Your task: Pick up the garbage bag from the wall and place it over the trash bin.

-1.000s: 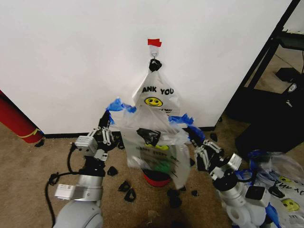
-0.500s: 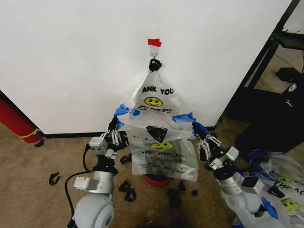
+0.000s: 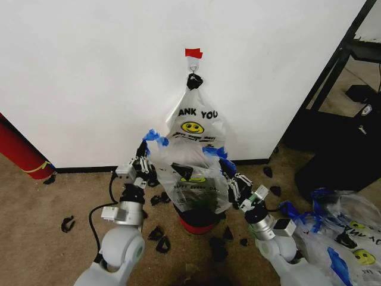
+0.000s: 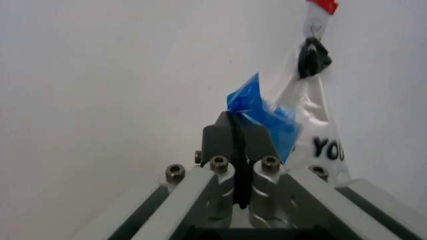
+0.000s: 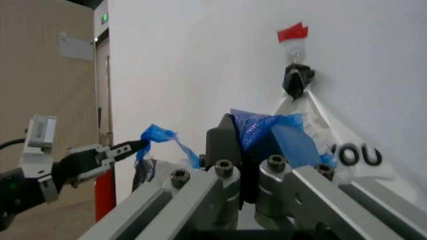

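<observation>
Both grippers, left [image 3: 144, 156] and right [image 3: 228, 173], moved inward, clenching garbage bag [image 3: 193, 187] handles over trash bin [image 3: 196, 225]

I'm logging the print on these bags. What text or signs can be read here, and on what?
"ANK YOU" above a yellow smiley: on the bag still hanging on the wall; its first letters are hidden.
"YOU": same hanging bag, left wrist view.
"HAPPY EVERY DAY": on the garbage bag held by both claws, partly crumpled.
Fine print under both: too small to read.
Smiley on the floor bags: part of "THANK YOU" beside it.
</observation>
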Robot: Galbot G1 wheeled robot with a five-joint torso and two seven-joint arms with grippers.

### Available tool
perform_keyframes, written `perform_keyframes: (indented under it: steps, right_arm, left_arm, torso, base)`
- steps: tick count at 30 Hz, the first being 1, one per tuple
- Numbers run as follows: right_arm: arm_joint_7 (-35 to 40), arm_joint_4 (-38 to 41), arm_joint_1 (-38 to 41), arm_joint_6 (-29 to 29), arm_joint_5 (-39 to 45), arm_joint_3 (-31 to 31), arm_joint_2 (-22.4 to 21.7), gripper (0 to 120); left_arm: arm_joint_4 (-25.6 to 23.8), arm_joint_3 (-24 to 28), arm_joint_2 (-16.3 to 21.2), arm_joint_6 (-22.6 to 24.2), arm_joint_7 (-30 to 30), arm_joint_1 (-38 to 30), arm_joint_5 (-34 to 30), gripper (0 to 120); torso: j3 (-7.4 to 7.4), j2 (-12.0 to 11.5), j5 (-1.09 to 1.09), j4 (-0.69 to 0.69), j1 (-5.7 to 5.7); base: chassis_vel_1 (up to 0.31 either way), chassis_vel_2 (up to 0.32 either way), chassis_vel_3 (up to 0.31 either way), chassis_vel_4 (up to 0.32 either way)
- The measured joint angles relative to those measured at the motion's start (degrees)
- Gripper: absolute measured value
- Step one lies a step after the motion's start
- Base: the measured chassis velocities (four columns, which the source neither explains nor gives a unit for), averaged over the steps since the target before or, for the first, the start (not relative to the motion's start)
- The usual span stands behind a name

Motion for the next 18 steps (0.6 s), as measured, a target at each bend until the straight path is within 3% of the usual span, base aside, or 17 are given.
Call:
perform_keyframes:
  steps: [7, 14, 18]
  right_arm:
    - [-0.01, -1.70, -2.32, 0.27, -2.10, -0.90, -1.83, 0]
    - [-1.35, 1.41, -6.45, 0.09, -1.59, 0.29, -9.80, 0]
    - [-3.87, 1.53, -7.21, -0.33, 0.87, 1.52, -15.78, 0]
  left_arm:
    - [-1.53, 2.16, 1.52, -0.69, 0.50, 4.34, 1.43, 0]
    - [-9.05, 3.55, 5.62, -0.01, 0.06, 11.71, 1.61, 0]
    - [-9.59, 3.84, 7.59, 0.74, 0.26, 14.90, 2.92, 0]
  torso:
    - [-0.01, 0.00, 0.00, 0.00, 0.00]
    - [-0.01, 0.00, 0.01, 0.00, -0.01]
    - [-0.01, 0.00, 0.01, -0.01, -0.01]
  base:
    - [0.000, 0.000, 0.000, 0.000]
    - [0.000, 0.000, 0.000, 0.000]
    - [0.000, 0.000, 0.000, 0.000]
